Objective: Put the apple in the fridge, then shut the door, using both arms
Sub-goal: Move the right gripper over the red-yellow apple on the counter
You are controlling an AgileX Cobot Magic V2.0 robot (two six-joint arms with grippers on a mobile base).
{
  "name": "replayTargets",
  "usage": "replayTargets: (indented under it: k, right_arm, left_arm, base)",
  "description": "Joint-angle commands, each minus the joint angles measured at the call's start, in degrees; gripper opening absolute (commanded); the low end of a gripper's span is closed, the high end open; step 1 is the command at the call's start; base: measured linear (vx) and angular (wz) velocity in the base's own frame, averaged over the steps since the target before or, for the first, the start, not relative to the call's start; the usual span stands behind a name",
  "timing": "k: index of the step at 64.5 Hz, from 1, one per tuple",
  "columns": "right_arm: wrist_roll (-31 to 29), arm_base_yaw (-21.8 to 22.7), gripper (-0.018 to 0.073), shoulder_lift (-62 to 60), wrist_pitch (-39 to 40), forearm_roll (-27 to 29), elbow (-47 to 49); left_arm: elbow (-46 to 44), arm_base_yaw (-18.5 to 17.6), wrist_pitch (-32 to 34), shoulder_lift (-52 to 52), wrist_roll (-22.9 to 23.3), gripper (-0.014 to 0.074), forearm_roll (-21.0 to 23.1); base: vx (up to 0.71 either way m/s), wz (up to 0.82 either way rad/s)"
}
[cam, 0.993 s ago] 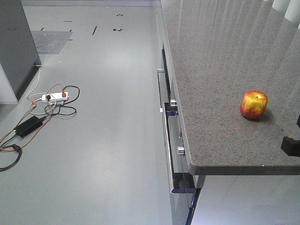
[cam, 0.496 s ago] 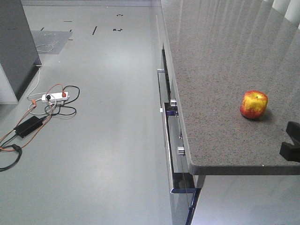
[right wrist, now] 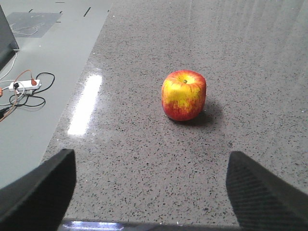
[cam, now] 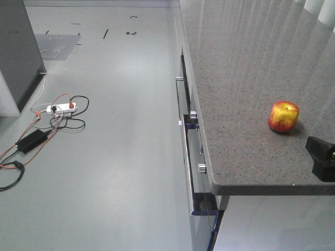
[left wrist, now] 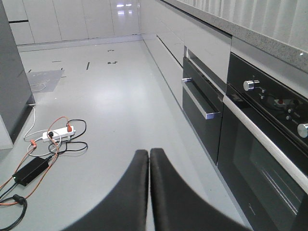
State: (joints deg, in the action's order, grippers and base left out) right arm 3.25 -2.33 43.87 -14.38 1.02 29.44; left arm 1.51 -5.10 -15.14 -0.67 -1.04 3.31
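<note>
The apple (cam: 283, 116), red with yellow patches, stands upright on the speckled grey countertop (cam: 241, 78) near its front right part. In the right wrist view the apple (right wrist: 184, 95) sits ahead of my right gripper (right wrist: 150, 156), which is open wide with only bare countertop between its fingers. The front view shows that right gripper (cam: 320, 157) low at the right edge, just short of the apple. My left gripper (left wrist: 149, 151) is shut on nothing and hangs over the floor. The fridge (cam: 18, 52) shows as a dark grey block at the far left; its door cannot be made out.
Below the countertop run oven fronts with a bar handle (left wrist: 199, 101) and knobs (left wrist: 249, 85). A white power strip (cam: 62, 108), orange and black cables and a black adapter (cam: 32, 140) lie on the grey floor near the fridge.
In the front view the right gripper has come further into the picture from the right edge, closer to the apple. The apple has not moved.
</note>
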Motion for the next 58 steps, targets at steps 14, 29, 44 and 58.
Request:
replayTargets:
  k: [14, 29, 44, 58]
  right_arm:
    - [1.5, -0.1, 0.0634, 1.6, 0.3, -0.1, 2.0]
    - [5.3, -0.1, 0.0696, 6.3, -2.6, -0.7, 9.7]
    - [2.5, -0.1, 0.0664, 8.3, -0.1, -1.0, 14.9]
    - [2.4, -0.1, 0.061, 12.9, 1.6, -1.7, 18.6]
  left_arm:
    - [1.1, -0.3, 4.1, -0.8, 0.4, -0.0005, 0.3]
    - [1.1, -0.3, 4.1, -0.8, 0.4, -0.0005, 0.3]
    - [1.1, -0.3, 4.1, -0.8, 0.4, -0.0005, 0.3]
    - [1.1, -0.3, 4.1, -0.8, 0.4, -0.0005, 0.3]
  base:
    - [0.0, 0.0]
    - [0.0, 0.0]
    - [0.0, 0.0]
    - [0.0, 0.0]
